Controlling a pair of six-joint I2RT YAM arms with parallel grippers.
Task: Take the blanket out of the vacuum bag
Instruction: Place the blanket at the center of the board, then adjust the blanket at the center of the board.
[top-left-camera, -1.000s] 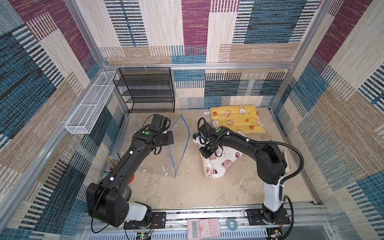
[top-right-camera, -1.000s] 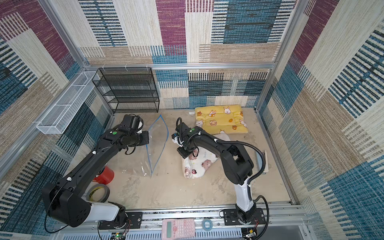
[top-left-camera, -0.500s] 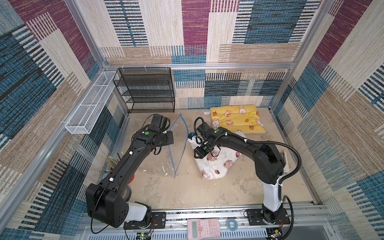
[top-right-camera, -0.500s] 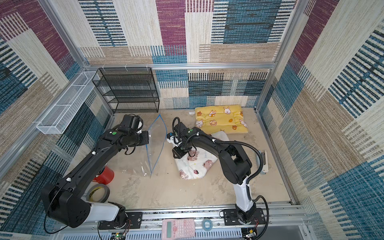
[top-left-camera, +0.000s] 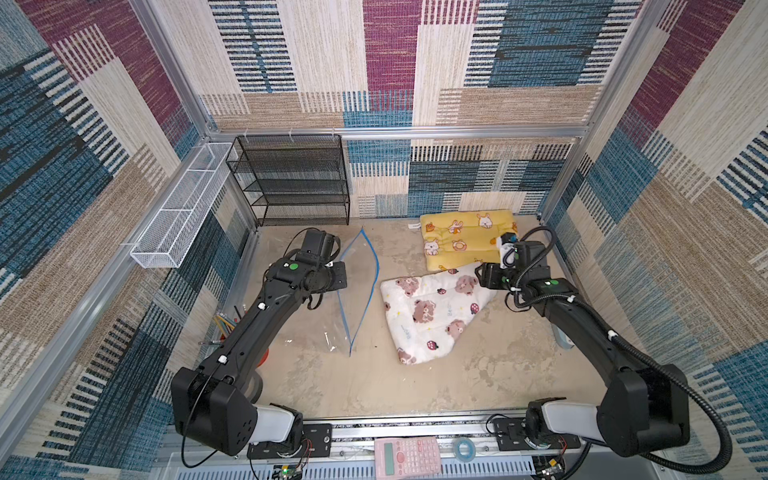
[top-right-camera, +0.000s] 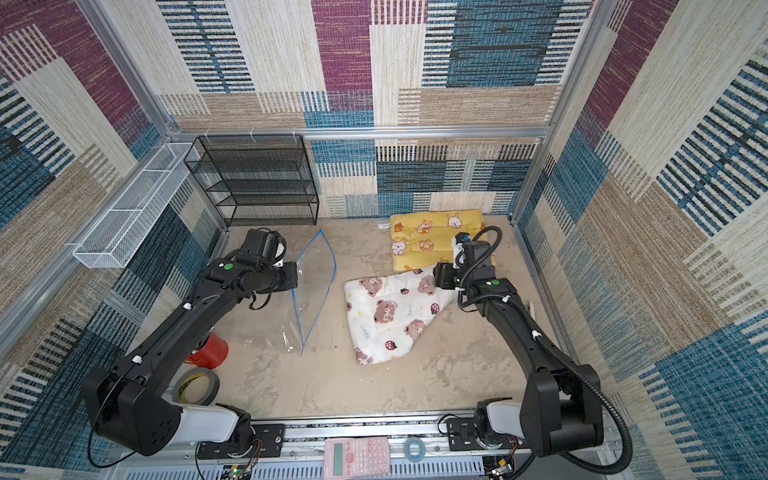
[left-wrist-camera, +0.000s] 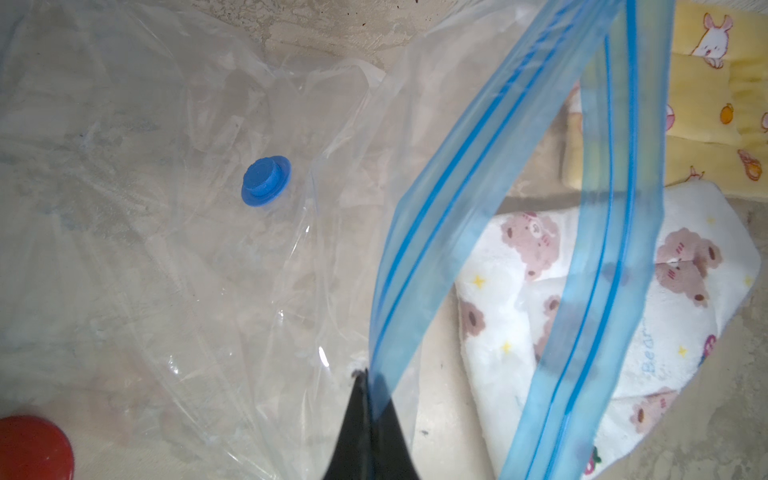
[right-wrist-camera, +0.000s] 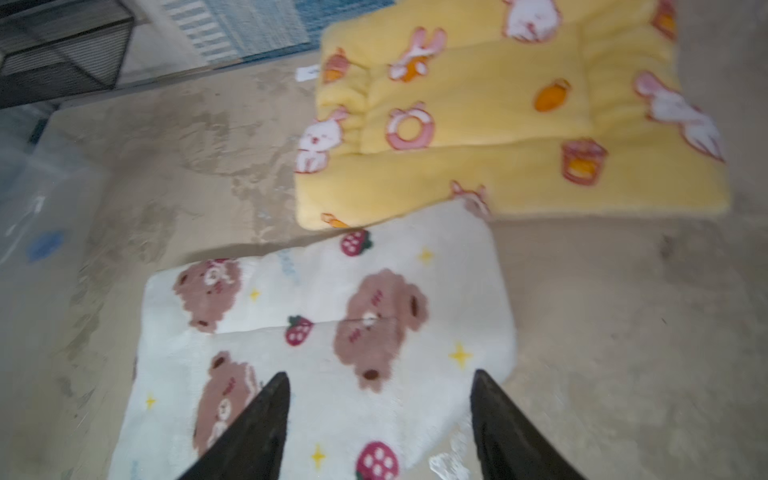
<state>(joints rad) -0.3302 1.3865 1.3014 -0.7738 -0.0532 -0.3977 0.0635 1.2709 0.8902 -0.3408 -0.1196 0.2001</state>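
Note:
The vacuum bag (top-left-camera: 332, 320) is clear plastic, and its blue zip strip (left-wrist-camera: 478, 208) gapes open in an arc. Its round blue valve cap (left-wrist-camera: 265, 181) shows in the left wrist view. My left gripper (top-left-camera: 343, 276) is shut on the bag's rim by the zip strip and holds that edge up off the floor. The blanket (top-left-camera: 428, 316), white with brown bears and strawberries, lies folded on the floor to the right of the bag and outside it. My right gripper (right-wrist-camera: 380, 374) hangs open over the blanket's far right corner, with nothing between its fingers.
A folded yellow rabbit-print blanket (top-left-camera: 465, 237) lies at the back right, touching the white one. A black wire rack (top-left-camera: 295, 178) stands at the back and a white wire basket (top-left-camera: 183, 208) hangs on the left wall. A red cup (top-right-camera: 212, 351) and a tape roll (top-right-camera: 195, 386) sit under the left arm.
My right gripper has opened, let go of the blanket and drawn back to the right. The blanket now lies flat. The left gripper has kept its hold.

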